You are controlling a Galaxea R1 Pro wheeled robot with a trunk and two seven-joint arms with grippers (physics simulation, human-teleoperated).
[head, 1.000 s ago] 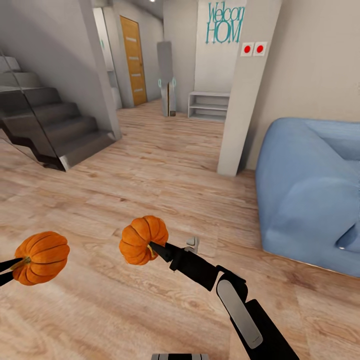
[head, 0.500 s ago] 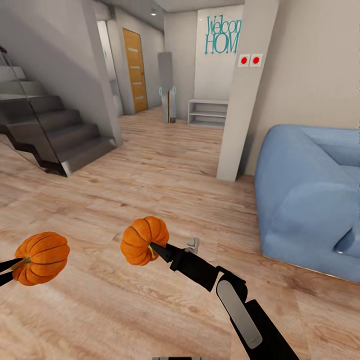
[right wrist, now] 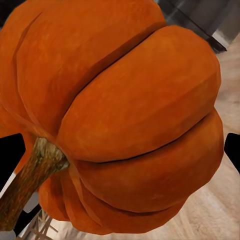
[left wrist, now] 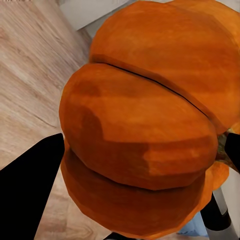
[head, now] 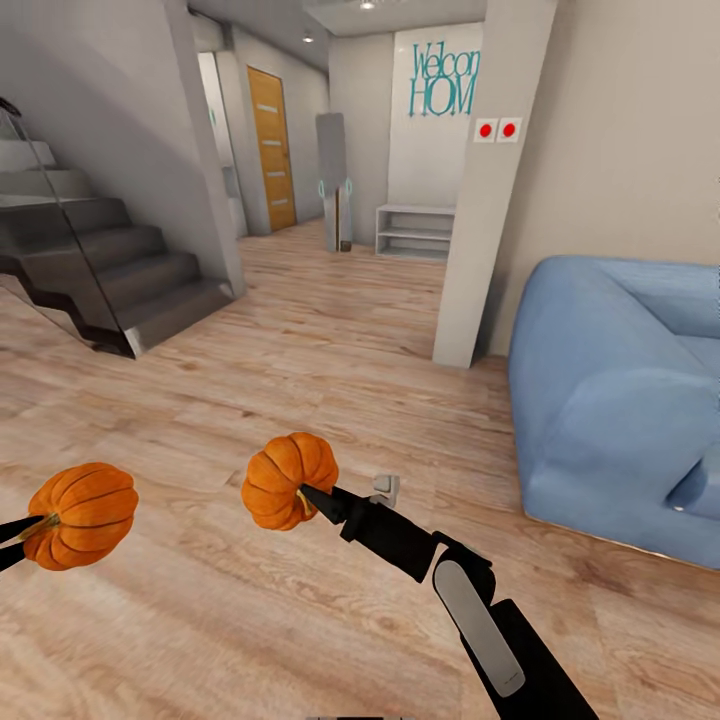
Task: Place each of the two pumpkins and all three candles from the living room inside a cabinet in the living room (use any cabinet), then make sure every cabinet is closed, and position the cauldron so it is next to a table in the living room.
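Note:
Two bright orange ribbed pumpkins hang above the wood floor, one in each hand. At the left edge of the head view, my left gripper (head: 22, 528) is shut on one pumpkin (head: 82, 514) by its stem side; up close that pumpkin (left wrist: 145, 130) sits between the dark fingers (left wrist: 30, 185). Near the centre, my right gripper (head: 310, 497) is shut on the other pumpkin (head: 288, 478), whose brown stem (right wrist: 30, 175) and orange body (right wrist: 130, 115) show in the right wrist view. The candles, cabinet, cauldron and table are out of view.
A blue sofa (head: 620, 390) fills the right side. A pale pillar (head: 490, 190) stands beside it. Dark stairs (head: 110, 270) rise at the left. A hallway with an orange door (head: 270, 135) and a low white shelf (head: 415, 230) lies ahead across the wood floor (head: 330, 340).
The whole head view has tilted up a little, so the room sits lower in the picture. Both pumpkins stay held in the same place relative to me.

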